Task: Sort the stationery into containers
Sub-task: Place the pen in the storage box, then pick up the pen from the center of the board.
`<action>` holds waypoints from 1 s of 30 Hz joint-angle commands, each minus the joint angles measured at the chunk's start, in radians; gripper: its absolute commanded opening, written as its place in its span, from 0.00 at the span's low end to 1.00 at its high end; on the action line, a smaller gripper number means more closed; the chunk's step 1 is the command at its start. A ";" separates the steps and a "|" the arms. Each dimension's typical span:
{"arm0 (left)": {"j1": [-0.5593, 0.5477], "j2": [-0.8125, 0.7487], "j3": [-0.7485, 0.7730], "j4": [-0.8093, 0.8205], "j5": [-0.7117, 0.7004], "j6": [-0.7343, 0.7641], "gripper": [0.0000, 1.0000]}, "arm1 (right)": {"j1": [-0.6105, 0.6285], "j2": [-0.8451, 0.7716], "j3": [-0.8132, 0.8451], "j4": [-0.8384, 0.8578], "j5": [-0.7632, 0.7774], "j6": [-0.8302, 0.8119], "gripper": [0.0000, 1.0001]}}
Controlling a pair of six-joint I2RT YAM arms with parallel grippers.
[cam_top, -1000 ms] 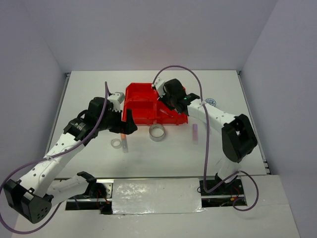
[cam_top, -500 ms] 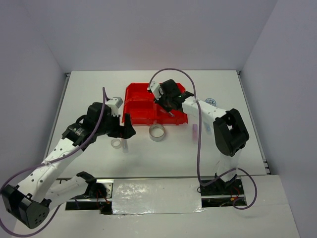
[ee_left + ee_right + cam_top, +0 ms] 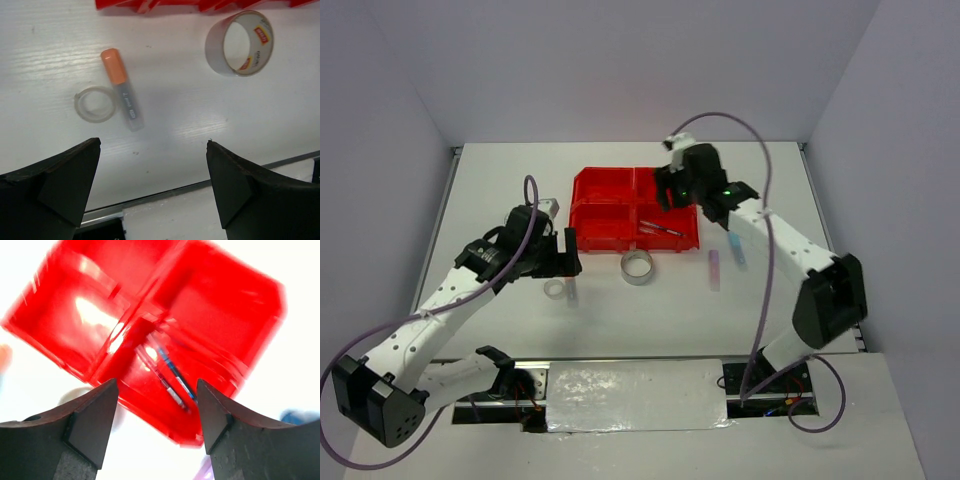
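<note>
The red tray [image 3: 605, 190] stands mid-table; two thin pens [image 3: 662, 229] lie in its near right compartment. My right gripper [image 3: 667, 198] hovers above the tray, open and empty, and its wrist view looks down on the pens [image 3: 172, 380] and the tray [image 3: 230, 305]. My left gripper [image 3: 568, 250] is open and empty, above the table in front of the tray's left side. Beneath it lie an orange-capped stub [image 3: 122, 90], a small clear tape ring [image 3: 95, 104] and a silvery tape ring [image 3: 240, 43].
A pale pink stick [image 3: 713, 268] and a blue stick [image 3: 736, 250] lie on the table right of the tray. The silvery ring [image 3: 638, 267] sits just in front of the tray. The table's near edge runs well in front of the left fingers [image 3: 60, 185].
My right gripper opened and lifted back from the near right compartment, where the pens now lie loose. The left arm drew slightly back toward the near left.
</note>
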 commanded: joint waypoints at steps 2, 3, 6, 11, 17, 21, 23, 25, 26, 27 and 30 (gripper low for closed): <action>0.003 0.032 0.099 -0.120 -0.123 -0.043 0.99 | -0.105 -0.196 -0.104 0.014 0.113 0.384 0.73; 0.003 0.036 0.119 -0.151 -0.129 -0.044 0.99 | -0.122 -0.231 -0.130 -0.035 0.131 0.433 0.73; 0.005 0.031 0.131 -0.168 -0.126 -0.040 0.99 | -0.180 -0.269 -0.219 -0.123 0.197 0.455 0.74; 0.006 0.028 0.122 -0.156 -0.094 -0.036 0.99 | -0.241 -0.279 -0.379 -0.142 0.148 0.434 0.74; 0.006 0.039 0.110 -0.144 -0.034 -0.030 0.99 | -0.254 -0.235 -0.528 -0.057 0.044 0.421 0.74; 0.006 0.028 0.096 -0.124 -0.002 -0.018 0.99 | -0.252 -0.166 -0.543 -0.048 0.022 0.410 0.72; 0.006 0.031 0.090 -0.121 0.007 -0.017 0.99 | -0.252 -0.135 -0.542 -0.046 0.028 0.411 0.70; 0.006 0.031 0.087 -0.121 0.012 -0.014 0.99 | -0.252 -0.116 -0.540 -0.037 0.022 0.406 0.69; 0.006 0.029 0.084 -0.117 0.013 -0.012 0.99 | -0.254 -0.092 -0.526 -0.045 0.022 0.407 0.68; 0.006 0.026 0.081 -0.114 0.013 -0.010 0.99 | -0.254 -0.077 -0.517 -0.054 0.022 0.409 0.67; 0.006 0.026 0.079 -0.116 0.021 -0.003 0.99 | -0.252 -0.034 -0.488 -0.092 0.051 0.421 0.63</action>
